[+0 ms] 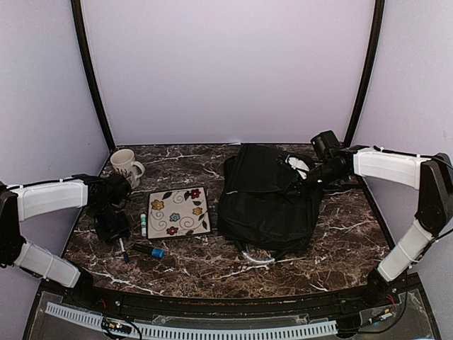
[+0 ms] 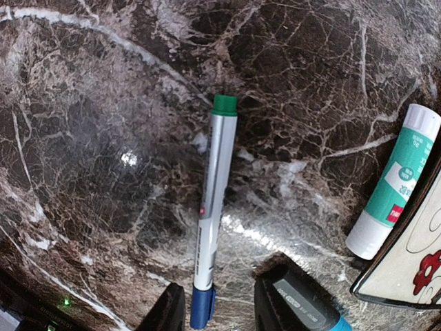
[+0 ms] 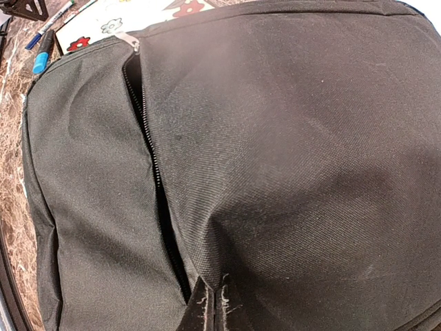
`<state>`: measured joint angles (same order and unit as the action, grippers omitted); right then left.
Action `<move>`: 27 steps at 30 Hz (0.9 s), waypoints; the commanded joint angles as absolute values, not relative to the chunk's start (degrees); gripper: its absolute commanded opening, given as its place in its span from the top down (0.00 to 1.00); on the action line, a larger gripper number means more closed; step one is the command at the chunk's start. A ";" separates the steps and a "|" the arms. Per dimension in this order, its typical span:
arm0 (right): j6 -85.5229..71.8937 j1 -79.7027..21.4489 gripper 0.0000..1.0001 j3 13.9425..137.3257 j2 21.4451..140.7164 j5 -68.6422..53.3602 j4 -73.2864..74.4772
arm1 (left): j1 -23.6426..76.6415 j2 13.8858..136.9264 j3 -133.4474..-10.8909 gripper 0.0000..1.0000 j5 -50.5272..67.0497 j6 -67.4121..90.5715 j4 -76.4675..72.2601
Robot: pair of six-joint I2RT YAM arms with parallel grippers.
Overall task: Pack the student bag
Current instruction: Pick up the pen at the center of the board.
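The student bag, a large black backpack, lies right of centre with a grey-white loop handle at its near edge. It fills the right wrist view, where its zipper gapes open. My right gripper is shut on a fold of bag fabric beside that opening. My left gripper is open, low over the table. The blue cap of a silver pen lies between its fingers. The gripper itself holds nothing. The pen also shows in the top view.
A black marker with a blue end lies just right of the pen, close to my left gripper. A glue stick lies beside a flowered square plate. A white mug stands at the back left.
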<state>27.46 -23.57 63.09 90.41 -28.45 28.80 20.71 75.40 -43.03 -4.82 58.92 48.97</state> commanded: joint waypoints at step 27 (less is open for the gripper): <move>28.20 -23.55 1.00 64.23 92.44 -28.63 30.94 | 14.42 79.21 -38.02 0.85 -2.94 54.85 41.28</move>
